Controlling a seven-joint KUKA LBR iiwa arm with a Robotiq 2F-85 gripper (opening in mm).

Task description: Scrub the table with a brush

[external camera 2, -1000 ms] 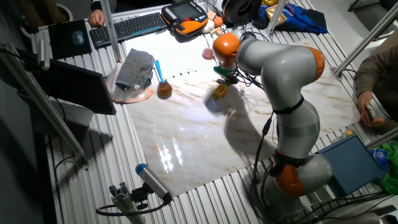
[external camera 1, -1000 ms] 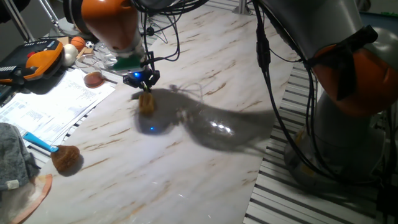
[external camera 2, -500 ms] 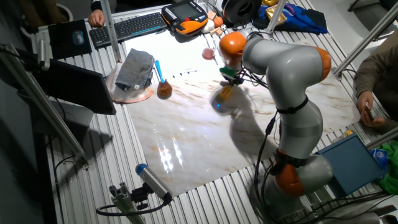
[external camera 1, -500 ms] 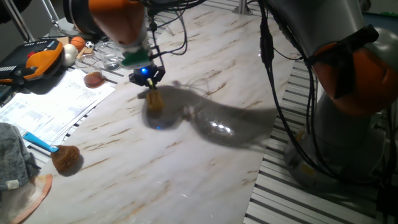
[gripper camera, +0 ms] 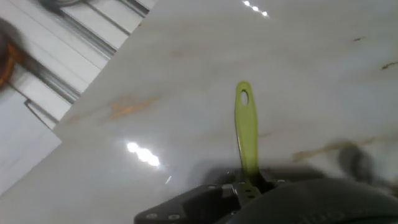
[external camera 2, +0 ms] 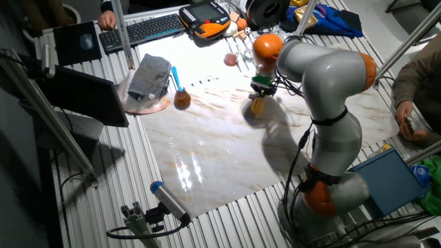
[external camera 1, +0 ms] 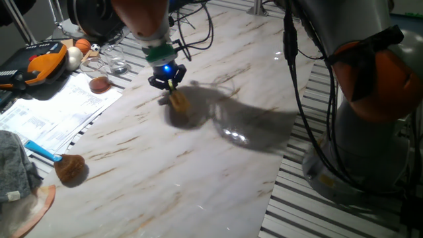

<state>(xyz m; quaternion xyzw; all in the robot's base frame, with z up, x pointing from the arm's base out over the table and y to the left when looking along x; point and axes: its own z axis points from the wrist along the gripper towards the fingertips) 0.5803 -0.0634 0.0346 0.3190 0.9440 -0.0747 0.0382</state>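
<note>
Jaws mostly hidden in the hand view – the gripper point(external camera 1: 168, 80) looks clamped on the brush point(external camera 1: 177, 99), yellow head just below them on the table point(external camera 1: 218, 172). Bare marble all around – edges well apart.

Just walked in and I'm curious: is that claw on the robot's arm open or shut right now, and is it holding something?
Gripper: closed on the brush, its yellow head down on the marble table.
</note>
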